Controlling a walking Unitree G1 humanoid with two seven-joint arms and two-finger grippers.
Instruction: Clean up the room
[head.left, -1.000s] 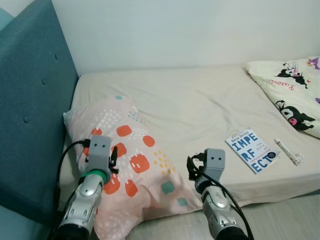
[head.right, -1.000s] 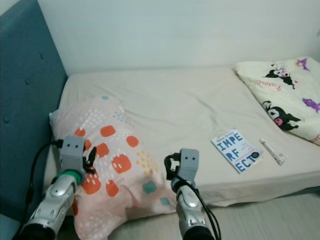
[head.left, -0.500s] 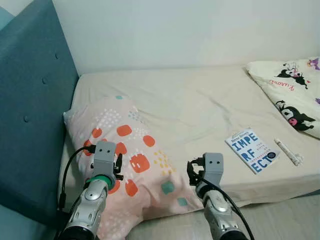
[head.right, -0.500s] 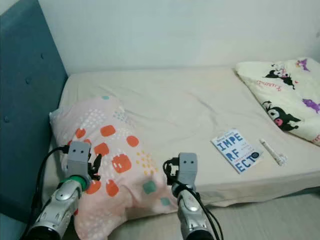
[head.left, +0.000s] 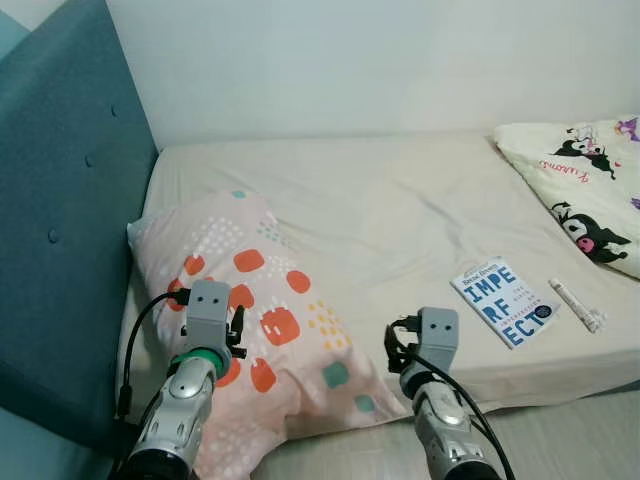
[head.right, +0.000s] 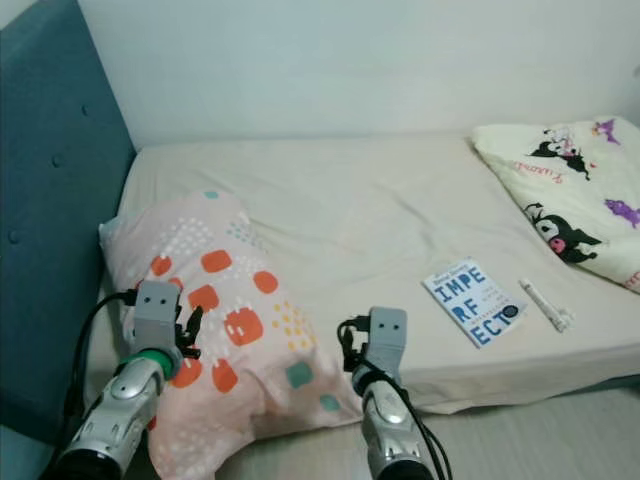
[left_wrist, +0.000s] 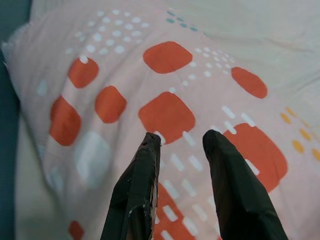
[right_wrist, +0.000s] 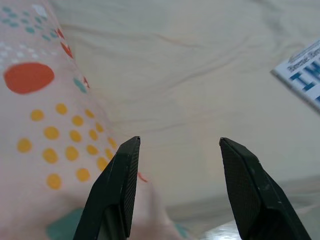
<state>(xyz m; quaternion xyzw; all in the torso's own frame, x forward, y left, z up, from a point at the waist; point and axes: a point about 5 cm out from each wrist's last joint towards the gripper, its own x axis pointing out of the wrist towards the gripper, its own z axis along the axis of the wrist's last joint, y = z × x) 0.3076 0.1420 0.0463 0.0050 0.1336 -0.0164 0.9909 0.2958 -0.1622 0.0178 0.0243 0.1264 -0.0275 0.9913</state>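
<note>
Looking down from the left eye view, the robot faced a bed (head.left: 420, 215) with a beige sheet, a teal headboard (head.left: 60, 230) on its left. A pink patterned pillow (head.left: 270, 320) lay askew near the headboard, its lower end slumping over the bed's front edge. The left gripper (head.left: 232, 330) hung over the pillow's left part, and the right gripper (head.left: 396, 340) stood just beside the pillow's right edge, at the front of the mattress. Well apart to the right lay a blue-and-white book (head.left: 502, 300), a small white tube (head.left: 577, 303) just beside it, and a cartoon-print blanket (head.left: 590, 185) at the far right.

The right eye view showed the same layout, with the pillow overhanging toward the floor (head.right: 560, 430).

In the left wrist view, the two black fingers (left_wrist: 135, 192) stood apart with nothing between them, released, poised above an orange patch of the pillow.

In the right wrist view, the fingers (right_wrist: 117, 187) were spread wide and empty, aimed at the bare sheet just beside the pillow's dotted edge, the book's corner showing beyond.

I judged the step in hand to be straightening the pillow, with neither gripper yet gripping it. The next move would call for both grippers to lower and pinch the soft fabric at each side, then lift it up against the headboard
</note>
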